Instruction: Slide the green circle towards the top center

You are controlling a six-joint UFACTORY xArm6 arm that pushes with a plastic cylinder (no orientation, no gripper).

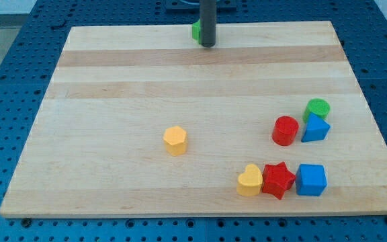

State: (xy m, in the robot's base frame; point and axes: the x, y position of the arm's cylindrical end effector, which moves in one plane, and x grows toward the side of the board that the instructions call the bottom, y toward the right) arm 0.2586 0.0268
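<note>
Your rod has no claw to open or close; my tip [208,46] sits at the view's top centre; the green circle [318,108] lies well apart, toward the lower right.

Red star [277,180] lies between yellow heart [250,181] and blue cube [311,179].

green circle [318,107] | red cylinder [285,130] | blue cube [311,179] | yellow hexagon [175,140] | red star [278,180]
</note>
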